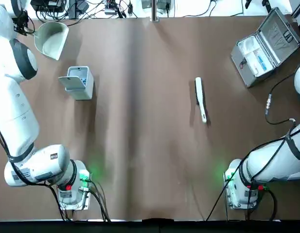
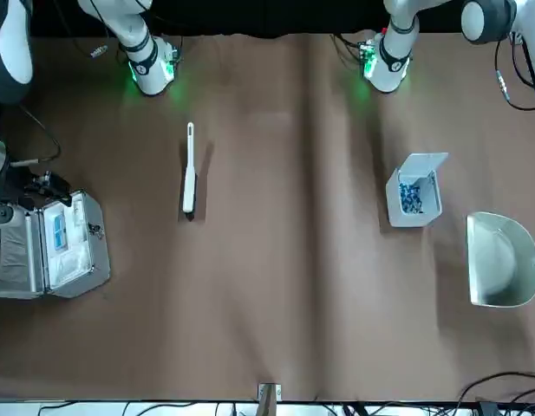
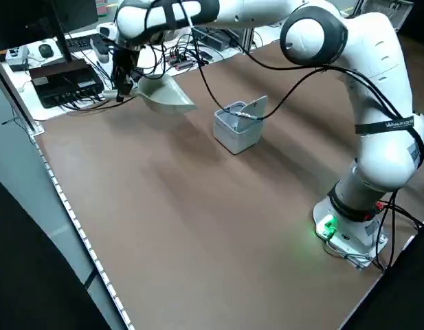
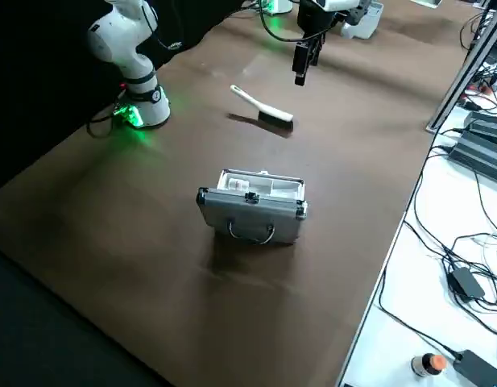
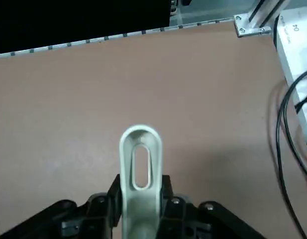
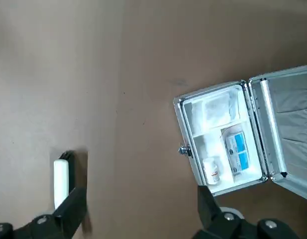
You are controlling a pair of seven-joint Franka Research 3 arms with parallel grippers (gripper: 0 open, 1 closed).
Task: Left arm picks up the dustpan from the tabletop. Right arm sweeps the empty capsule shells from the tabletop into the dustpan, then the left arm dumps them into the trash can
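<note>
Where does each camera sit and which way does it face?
Top: overhead, looking down; both arm bases at bottom; dustpan, trash can, brush, case.
Front: across the table, facing the robot; bases at top.
Left side: raised, diagonal; left arm reaches the dustpan.
Right side: raised; right tool hanging near the brush.
Left wrist: left tool shut on the dustpan handle.
Right wrist: own tool open, looking down at brush, case.
Shared: top and front show all four things.
</note>
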